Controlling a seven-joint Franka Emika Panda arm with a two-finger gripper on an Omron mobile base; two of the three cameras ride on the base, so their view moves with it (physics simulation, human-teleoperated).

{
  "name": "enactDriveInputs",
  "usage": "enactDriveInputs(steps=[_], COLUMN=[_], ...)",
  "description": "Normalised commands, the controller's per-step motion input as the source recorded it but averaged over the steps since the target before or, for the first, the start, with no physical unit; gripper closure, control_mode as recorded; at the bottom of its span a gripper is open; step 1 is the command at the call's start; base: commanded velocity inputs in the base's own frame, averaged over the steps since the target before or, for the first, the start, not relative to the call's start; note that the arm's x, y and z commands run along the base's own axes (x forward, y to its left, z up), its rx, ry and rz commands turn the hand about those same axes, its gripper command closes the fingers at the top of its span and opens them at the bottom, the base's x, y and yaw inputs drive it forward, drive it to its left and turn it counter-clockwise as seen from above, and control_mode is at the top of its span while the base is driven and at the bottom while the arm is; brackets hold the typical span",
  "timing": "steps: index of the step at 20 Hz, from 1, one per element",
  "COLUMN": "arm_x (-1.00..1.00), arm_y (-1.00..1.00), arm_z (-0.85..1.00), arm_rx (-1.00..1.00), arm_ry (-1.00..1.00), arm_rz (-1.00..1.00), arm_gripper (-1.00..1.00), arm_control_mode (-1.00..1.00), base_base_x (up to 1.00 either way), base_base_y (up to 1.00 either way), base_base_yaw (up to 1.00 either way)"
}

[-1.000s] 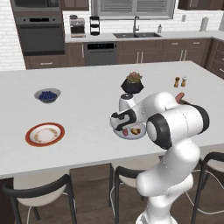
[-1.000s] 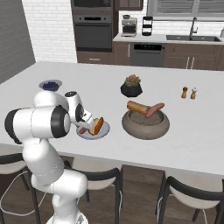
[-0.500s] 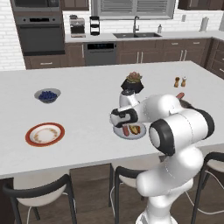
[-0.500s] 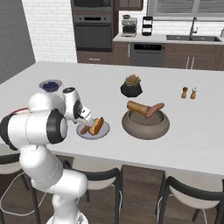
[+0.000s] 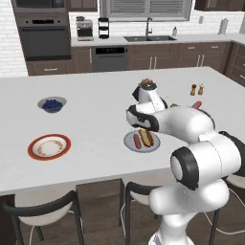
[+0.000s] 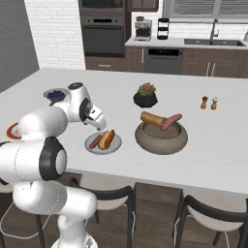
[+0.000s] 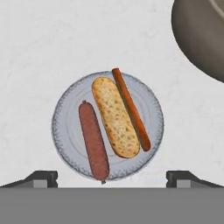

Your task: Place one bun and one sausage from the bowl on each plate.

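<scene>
With its jaws wide apart and empty over the filled grey plate (image 7: 63, 131), the gripper (image 7: 111, 177) must next take a soft, light tan bun (image 6: 153, 118) — gripped mid-length, gently — from the brown-grey bowl (image 6: 161, 141).

Bare counter (image 5: 91, 129) lies open between grey plate (image 5: 129, 142) and red-rimmed plate (image 5: 32, 143).
</scene>
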Motion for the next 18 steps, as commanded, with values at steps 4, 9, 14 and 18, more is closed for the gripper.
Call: enactDriveInputs(steps=[4,9,14,18], arm_x=[0.00,0.04,0.23,0.33], arm_y=[-0.67,-0.82,-0.75,-0.80], arm_z=[0.38,0.04,0.00,0.01], arm_rx=[0.14,0.21,0.24,0.25], arm_ry=[0.00,-0.01,-0.07,-0.06], arm_rz=[-0.12,-0.12,-0.09,-0.05], arm_gripper=[-1.00,-1.00,-1.00,-1.00], arm_control_mode=[-1.00,-1.00,-1.00,-1.00], base_base_x=[0.00,0.00,0.00,0.00], base_base_y=[0.00,0.00,0.00,0.00], base_base_yaw=[0.00,0.00,0.00,0.00])
